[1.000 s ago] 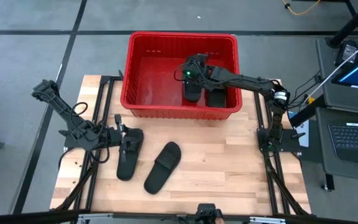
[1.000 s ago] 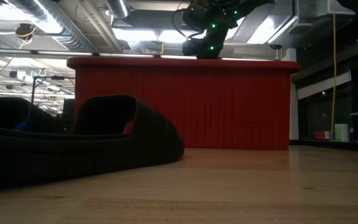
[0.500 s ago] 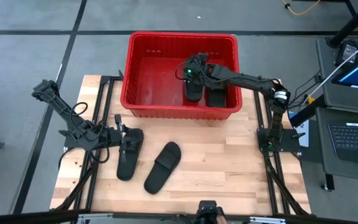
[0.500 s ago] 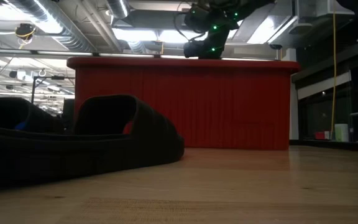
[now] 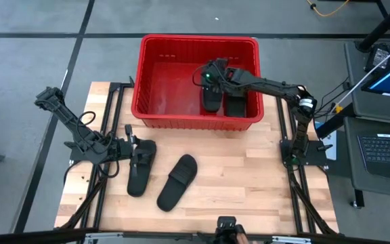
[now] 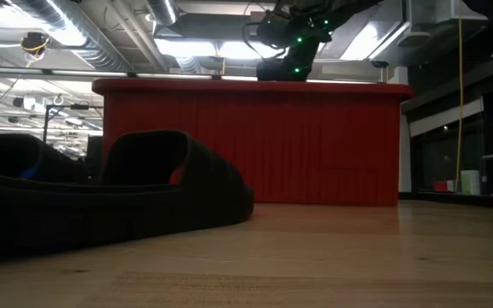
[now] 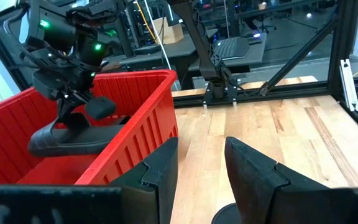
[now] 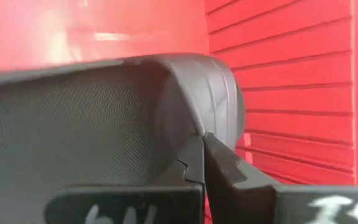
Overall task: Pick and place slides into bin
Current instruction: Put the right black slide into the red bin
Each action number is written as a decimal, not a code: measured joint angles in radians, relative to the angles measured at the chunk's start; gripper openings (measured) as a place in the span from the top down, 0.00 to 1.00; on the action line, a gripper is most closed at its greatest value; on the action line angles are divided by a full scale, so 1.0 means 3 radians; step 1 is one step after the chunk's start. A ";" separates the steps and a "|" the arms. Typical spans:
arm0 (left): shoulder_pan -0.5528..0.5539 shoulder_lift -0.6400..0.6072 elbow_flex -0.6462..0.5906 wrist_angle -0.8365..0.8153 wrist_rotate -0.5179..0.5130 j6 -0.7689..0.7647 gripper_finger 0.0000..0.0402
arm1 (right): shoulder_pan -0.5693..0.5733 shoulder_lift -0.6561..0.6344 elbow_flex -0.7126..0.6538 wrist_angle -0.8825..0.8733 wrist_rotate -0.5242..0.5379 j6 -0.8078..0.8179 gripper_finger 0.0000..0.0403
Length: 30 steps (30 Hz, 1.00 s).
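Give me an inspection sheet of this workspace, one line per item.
Surface: wooden table, bare wood visible.
Job's things: red bin at the far edge; two black slides in the bin; two slides on the table.
Clutter: nothing seen.
Tools: left tool open, at a table slide; right tool shut on a slide strap inside the bin.
Cables: yellow cable on the floor.
Surroundings: laptop on a side stand.

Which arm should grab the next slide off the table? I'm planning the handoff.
Left: its end effector sits open at a slide on the table. The right end effector is shut, over the bin.
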<state>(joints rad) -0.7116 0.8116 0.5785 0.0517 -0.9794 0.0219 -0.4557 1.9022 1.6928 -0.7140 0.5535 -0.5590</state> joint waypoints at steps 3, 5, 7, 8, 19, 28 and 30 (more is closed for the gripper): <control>0.0000 0.0000 0.0000 0.0000 0.0000 0.0000 0.68 | -0.0005 0.0000 0.0000 -0.0074 -0.0059 0.0005 1.00; 0.0000 0.0000 0.0000 0.0000 0.0000 0.0000 0.68 | -0.0019 0.0000 0.0000 -0.0112 -0.0158 0.0028 1.00; 0.0000 -0.0001 0.0000 0.0000 0.0000 0.0000 0.68 | -0.0035 0.0000 0.0000 -0.0113 -0.0214 0.0073 1.00; 0.0000 -0.0001 0.0000 0.0001 0.0000 0.0000 0.68 | -0.0043 0.0000 0.0000 -0.0112 -0.0236 0.0088 1.00; 0.0000 0.0000 0.0000 0.0001 0.0000 -0.0001 0.68 | -0.0106 0.0003 -0.0148 -0.0126 -0.0434 0.0190 1.00; 0.0000 -0.0001 0.0000 0.0001 0.0000 -0.0001 0.68 | -0.0108 0.0009 -0.0477 0.0218 -0.0432 0.0186 1.00; 0.0000 0.0000 0.0000 0.0001 0.0000 -0.0001 0.68 | -0.0116 0.0009 -0.0492 0.0190 -0.0437 0.0184 1.00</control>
<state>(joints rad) -0.7116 0.8115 0.5785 0.0521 -0.9794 0.0216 -0.4904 1.9049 1.5452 -0.6571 0.4225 -0.5037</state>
